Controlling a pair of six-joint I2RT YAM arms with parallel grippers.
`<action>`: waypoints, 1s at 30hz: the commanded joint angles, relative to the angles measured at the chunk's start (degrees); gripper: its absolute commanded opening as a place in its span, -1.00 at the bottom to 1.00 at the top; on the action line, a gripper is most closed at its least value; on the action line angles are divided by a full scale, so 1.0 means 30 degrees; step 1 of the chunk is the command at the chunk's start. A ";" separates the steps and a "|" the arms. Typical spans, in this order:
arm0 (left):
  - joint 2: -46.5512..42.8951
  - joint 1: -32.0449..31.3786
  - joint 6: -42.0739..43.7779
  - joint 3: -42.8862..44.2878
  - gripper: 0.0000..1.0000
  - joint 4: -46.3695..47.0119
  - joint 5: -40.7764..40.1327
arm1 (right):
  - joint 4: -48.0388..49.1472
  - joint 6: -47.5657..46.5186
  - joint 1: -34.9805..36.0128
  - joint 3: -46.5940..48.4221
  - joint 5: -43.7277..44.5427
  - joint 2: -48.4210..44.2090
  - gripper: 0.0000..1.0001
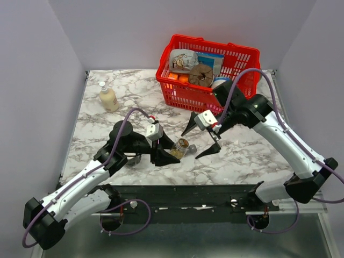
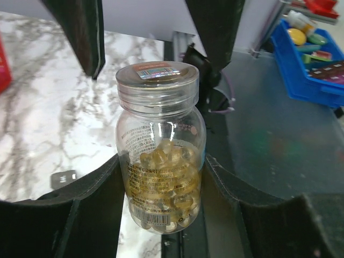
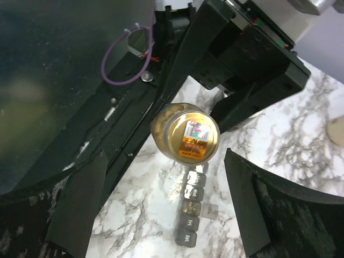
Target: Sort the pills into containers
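Note:
My left gripper is shut on a small clear bottle with a gold lid, held tilted above the marble table. In the left wrist view the bottle sits between my fingers and is about half full of tan-amber pills. My right gripper is open, its fingers spread either side of the bottle's lid without touching it. Below the bottle lies the dark grey pill organiser. One compartment stands open with a few pills in it, its flap folded aside.
A red mesh basket full of goods stands at the back right, just behind my right arm. A cream pump bottle stands at the back left. The black mounting rail runs along the table's near edge.

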 commanded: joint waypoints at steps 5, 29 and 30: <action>0.1420 0.0068 -0.0391 0.1270 -1.00 0.0597 0.3621 | -0.0158 -0.0090 0.0776 -0.0112 -0.1678 0.0758 0.73; -0.3003 -0.0312 0.1661 -0.1305 -1.00 0.3055 -1.5886 | 1.2585 2.1794 0.1248 -0.5413 0.8721 0.1344 -0.88; -0.2887 -0.0313 0.1661 -0.1395 -1.00 0.3260 -1.6297 | 1.2763 2.2146 0.1247 -0.5618 0.8723 0.1403 -0.89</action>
